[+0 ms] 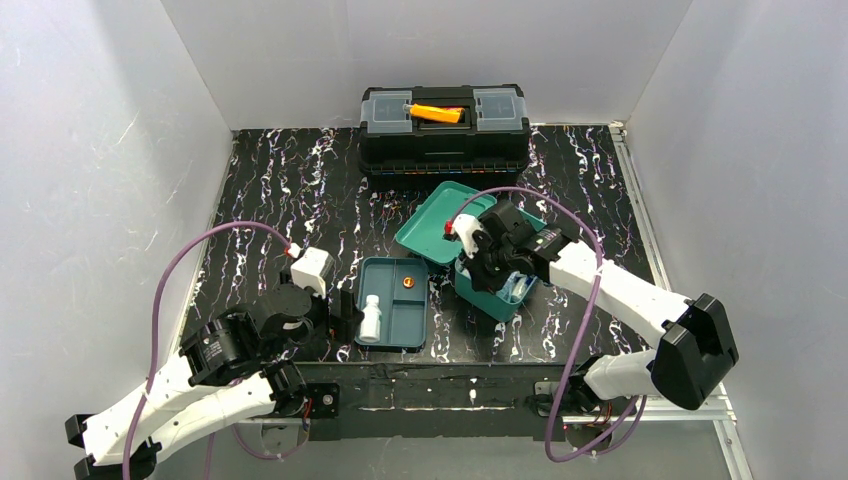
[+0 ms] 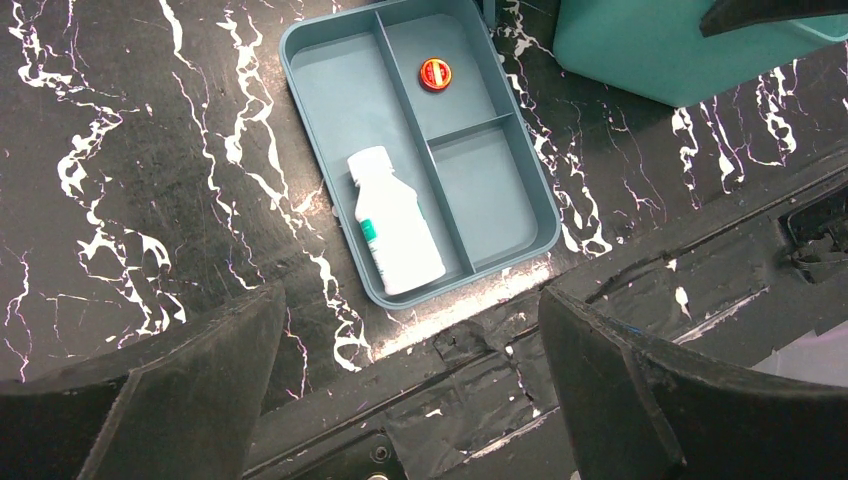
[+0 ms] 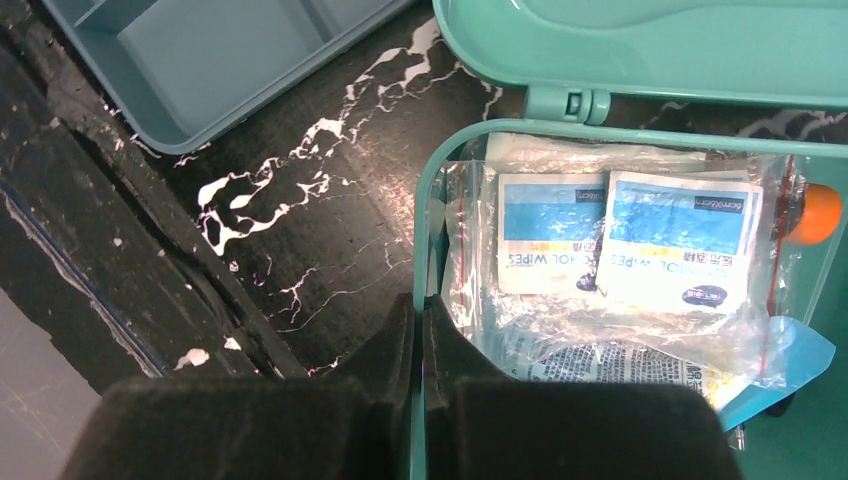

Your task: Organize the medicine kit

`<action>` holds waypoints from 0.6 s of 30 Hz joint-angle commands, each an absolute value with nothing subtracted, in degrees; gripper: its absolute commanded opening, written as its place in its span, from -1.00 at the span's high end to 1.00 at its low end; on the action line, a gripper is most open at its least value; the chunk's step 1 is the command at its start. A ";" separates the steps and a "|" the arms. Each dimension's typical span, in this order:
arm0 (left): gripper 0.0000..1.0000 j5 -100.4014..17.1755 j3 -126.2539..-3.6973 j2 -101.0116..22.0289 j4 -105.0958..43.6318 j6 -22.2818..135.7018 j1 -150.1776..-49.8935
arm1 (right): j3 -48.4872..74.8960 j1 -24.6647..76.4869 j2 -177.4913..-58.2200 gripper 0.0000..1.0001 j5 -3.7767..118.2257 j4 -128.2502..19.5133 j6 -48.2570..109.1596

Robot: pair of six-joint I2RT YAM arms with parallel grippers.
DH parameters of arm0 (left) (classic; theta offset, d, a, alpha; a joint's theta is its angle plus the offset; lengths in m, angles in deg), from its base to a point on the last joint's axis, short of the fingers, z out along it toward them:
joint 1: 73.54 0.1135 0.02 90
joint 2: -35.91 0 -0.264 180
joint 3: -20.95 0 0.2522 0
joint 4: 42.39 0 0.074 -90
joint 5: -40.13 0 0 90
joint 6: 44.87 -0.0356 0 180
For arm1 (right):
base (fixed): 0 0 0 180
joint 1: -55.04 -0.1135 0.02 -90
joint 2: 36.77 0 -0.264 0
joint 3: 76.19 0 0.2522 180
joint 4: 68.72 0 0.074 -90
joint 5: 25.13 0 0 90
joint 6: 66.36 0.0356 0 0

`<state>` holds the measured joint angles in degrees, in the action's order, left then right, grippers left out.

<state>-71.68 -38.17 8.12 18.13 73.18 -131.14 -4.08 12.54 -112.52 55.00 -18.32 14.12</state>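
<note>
White walls closed in a black, white-veined table. At the top centre of the overhead view a black toolbox with an orange tool lying on top stood against the back wall, just above the open lid of the medicine kit. The kit sat right of centre, its lid thrown back toward the upper left, and the right arm lay across much of it in that view. Its darker divided tray was out of the box, flat on the table at lower centre, just left of the kit and close to the near edge.

A white bottle lay on its side in the tray's long compartment. A small red round cap sat in the upper compartment beside it. Inside the kit, a clear plastic bag held alcohol wipes and other printed packets. Something orange showed at the right edge of the bag.

The left gripper hung over the near edge of the table with its fingers spread wide, holding nothing, and the tray lay just beyond them. The right gripper was pressed together on the kit's left wall, with the teal rim running straight in between its fingers.
</note>
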 commanded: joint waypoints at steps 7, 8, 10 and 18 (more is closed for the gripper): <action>-0.99 -72.55 -38.77 8.70 18.18 72.55 -131.20 | 2.68 10.50 -110.98 0.30 50.66 -16.35 4.54; -0.99 -72.55 -38.75 8.77 18.21 72.48 -131.22 | 3.84 10.30 -110.69 0.25 51.35 -15.63 4.41; -0.99 -72.55 -38.77 8.84 18.20 72.54 -131.19 | 6.40 9.72 -110.32 0.15 52.37 -14.08 4.15; -0.99 -74.21 -38.91 11.01 18.64 73.07 -131.19 | 12.31 -0.64 -114.02 -0.19 51.20 -15.66 2.70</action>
<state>-71.90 -38.17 9.54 18.16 73.21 -131.14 8.99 2.85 -111.47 53.03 -13.10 3.91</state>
